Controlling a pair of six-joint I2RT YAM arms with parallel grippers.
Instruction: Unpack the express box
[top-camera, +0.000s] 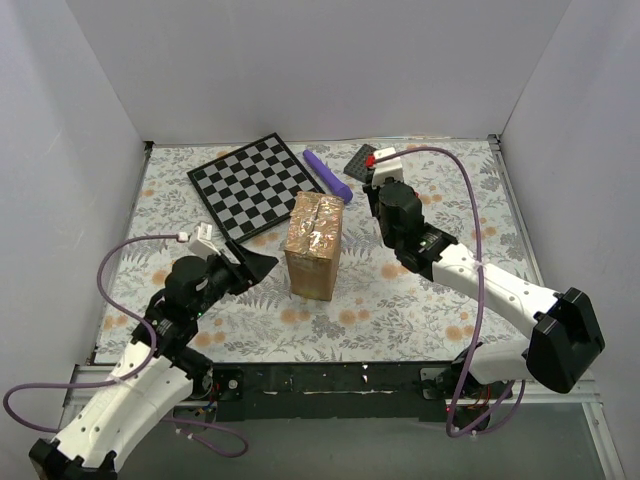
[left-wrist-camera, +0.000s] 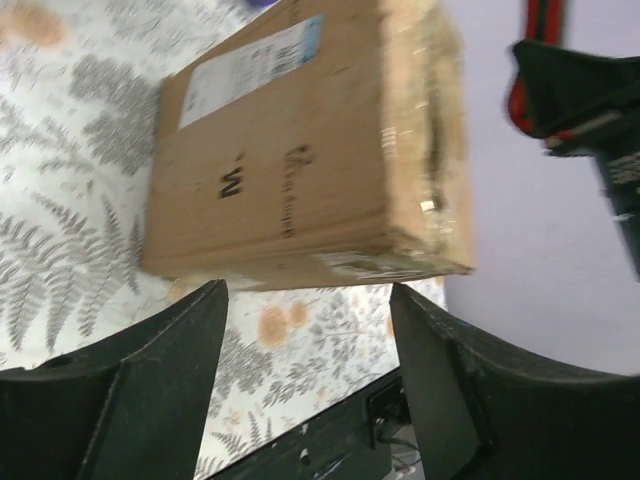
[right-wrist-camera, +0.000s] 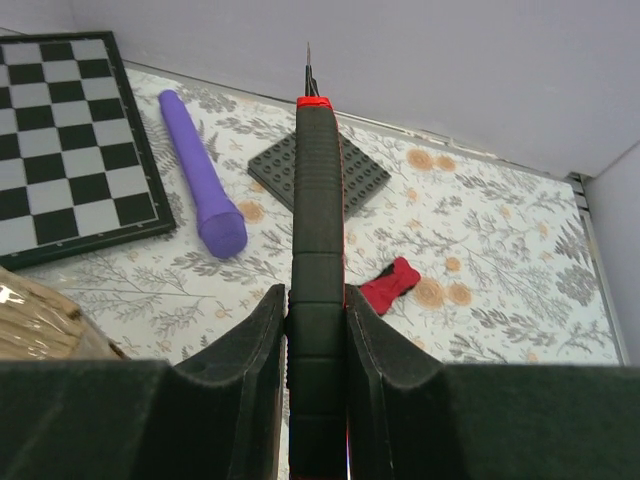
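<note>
The express box (top-camera: 315, 245) stands mid-table, a brown carton with glossy tape over its top flaps. In the left wrist view its printed side (left-wrist-camera: 290, 150) fills the upper frame. My left gripper (top-camera: 257, 266) is just left of the box, open, with the carton beyond its fingertips (left-wrist-camera: 205, 310) and nothing between them. Behind and right of the box, my right gripper (top-camera: 379, 180) is shut on a black-and-red utility knife (right-wrist-camera: 317, 180). The blade tip points at the back wall. A taped corner of the box (right-wrist-camera: 40, 320) shows at the lower left of the right wrist view.
A chessboard (top-camera: 250, 185) lies at the back left, with a purple cylinder (top-camera: 328, 173) beside it. A dark grey studded plate (right-wrist-camera: 368, 178) lies behind the knife, and a small red piece (right-wrist-camera: 392, 284) is on the mat. White walls close in three sides.
</note>
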